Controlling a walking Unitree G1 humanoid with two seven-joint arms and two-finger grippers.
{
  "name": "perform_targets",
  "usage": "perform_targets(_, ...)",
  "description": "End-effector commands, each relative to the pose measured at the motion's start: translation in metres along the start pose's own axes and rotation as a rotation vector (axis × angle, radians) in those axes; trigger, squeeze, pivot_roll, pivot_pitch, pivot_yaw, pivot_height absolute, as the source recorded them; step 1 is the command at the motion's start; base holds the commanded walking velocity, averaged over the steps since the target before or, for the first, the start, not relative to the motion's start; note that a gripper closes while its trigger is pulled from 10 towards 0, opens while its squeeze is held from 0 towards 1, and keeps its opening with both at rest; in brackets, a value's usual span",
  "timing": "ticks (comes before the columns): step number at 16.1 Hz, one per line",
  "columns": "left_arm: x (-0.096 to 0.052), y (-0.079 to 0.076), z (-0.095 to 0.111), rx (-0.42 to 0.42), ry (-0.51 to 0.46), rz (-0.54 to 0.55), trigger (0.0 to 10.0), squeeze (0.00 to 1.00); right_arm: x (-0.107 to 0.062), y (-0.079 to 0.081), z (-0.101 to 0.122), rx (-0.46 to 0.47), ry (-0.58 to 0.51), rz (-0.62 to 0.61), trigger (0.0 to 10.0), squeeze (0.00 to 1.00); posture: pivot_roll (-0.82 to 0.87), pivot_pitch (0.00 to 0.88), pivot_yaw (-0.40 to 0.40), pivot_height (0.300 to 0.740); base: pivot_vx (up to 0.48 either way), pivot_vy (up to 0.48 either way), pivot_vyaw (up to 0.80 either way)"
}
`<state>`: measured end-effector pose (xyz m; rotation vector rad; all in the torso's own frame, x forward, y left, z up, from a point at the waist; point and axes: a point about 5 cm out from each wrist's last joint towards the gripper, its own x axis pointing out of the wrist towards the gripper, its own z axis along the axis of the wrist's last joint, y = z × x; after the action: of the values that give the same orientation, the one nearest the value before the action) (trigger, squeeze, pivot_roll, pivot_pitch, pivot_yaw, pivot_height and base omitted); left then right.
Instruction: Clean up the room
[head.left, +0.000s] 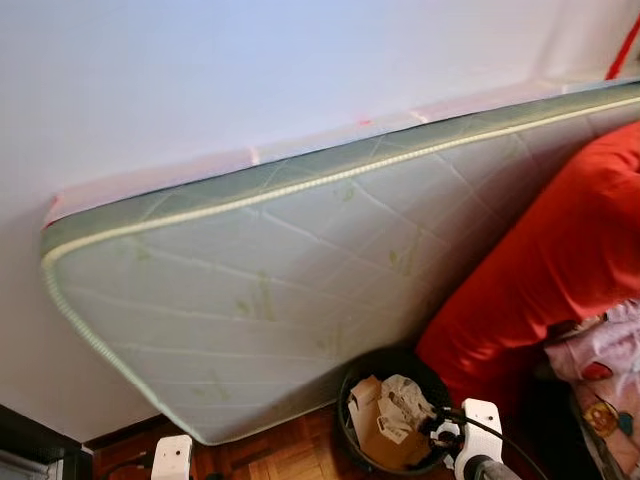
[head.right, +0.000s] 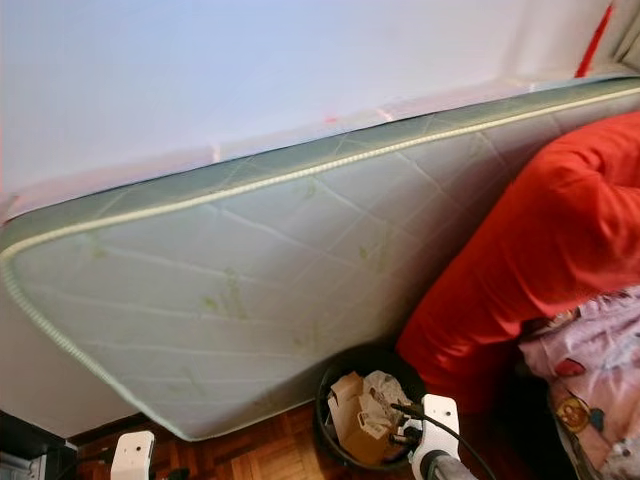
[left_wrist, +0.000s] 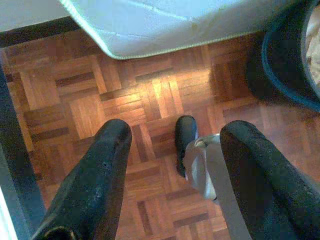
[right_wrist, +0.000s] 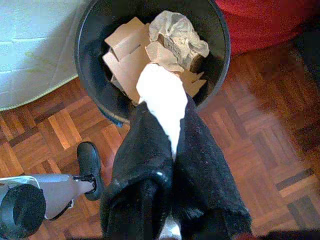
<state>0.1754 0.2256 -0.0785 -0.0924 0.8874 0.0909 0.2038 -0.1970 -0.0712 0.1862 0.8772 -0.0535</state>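
A white tissue (right_wrist: 162, 97) sits clamped in the right pincer (right_wrist: 170, 145), over the black bin (right_wrist: 90, 30); left pincer (left_wrist: 175, 170) hangs apart above the floor (left_wrist: 75, 95).

mattress (head.left: 280, 300): pale grey-white, diamond quilting, faint green leaf prints, green side band, light piping; wall (head.left: 250, 70) white; bin (right_wrist: 95, 40) black, brown cardboard (right_wrist: 127, 57) and crumpled beige paper (right_wrist: 175, 32) inside; right hand (right_wrist: 172, 145) black, white wad (right_wrist: 162, 97); cushion (head.left: 560, 260) red; floor (left_wrist: 100, 100) brown parquet; left hand (left_wrist: 172, 150) black

One mattress (head.left: 270, 290), one bin (right_wrist: 95, 30)
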Motion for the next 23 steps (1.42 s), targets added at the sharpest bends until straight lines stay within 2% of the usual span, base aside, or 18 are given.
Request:
perform_targets(1,-0.002,0.003,-0.006,0.013,0.022,0.006,10.0,0.0,0.0,0.0,-0.001,-0.006,0.009,0.003,10.0,0.0,0.12,0.051,0.015,0.74,0.322,0.0,0.44)
perform_targets(5,-0.002,0.003,-0.006,0.023,0.016,0.009,10.0,0.0,0.0,0.001,-0.001,-0.009,0.014,0.015,10.0,0.0,0.12,0.052,0.015,0.74,0.316,0.0,0.0)
perform_targets(8,0.001,0.003,0.008,0.004,-0.037,0.009,10.0,0.0,0.0,0.002,0.001,-0.028,-0.002,0.034,10.0,0.0,0.12,0.06,0.01,0.74,0.0,0.0,0.0)
perform_targets(11,0.005,-0.005,0.036,-0.024,-0.15,-0.037,10.0,0.0,-0.001,0.002,0.004,-0.04,-0.042,0.074,10.0,0.0,0.11,0.069,0.006,0.74,0.0,0.0,0.0)
perform_targets(14,0.008,-0.016,0.079,-0.027,-0.332,-0.076,10.0,0.0,-0.002,0.003,0.007,-0.04,-0.095,0.13,10.0,0.0,0.12,0.093,-0.008,0.74,0.0,0.0,0.0)
perform_targets(15,0.008,-0.018,0.081,-0.026,-0.342,-0.081,10.0,0.0,-0.003,0.003,0.007,-0.041,-0.097,0.132,10.0,0.0,0.12,0.097,-0.01,0.74,0.0,0.0,0.0)
perform_targets(18,0.004,-0.04,0.119,-0.013,-0.526,-0.137,10.0,0.0,-0.005,-0.003,0.006,-0.044,-0.13,0.122,10.0,0.0,0.13,0.115,-0.032,0.74,0.0,0.0,0.0)
perform_targets(21,-0.002,-0.057,0.128,0.001,-0.608,-0.175,10.0,0.0,-0.009,-0.01,0.004,-0.023,-0.178,0.11,10.0,0.0,0.14,0.141,-0.057,0.74,0.0,0.0,0.0)
perform_targets(23,-0.004,-0.06,0.124,0.011,-0.617,-0.18,10.0,0.0,-0.011,-0.013,0.003,-0.019,-0.197,0.105,10.0,0.0,0.13,0.155,-0.062,0.74,0.0,0.0,0.0)
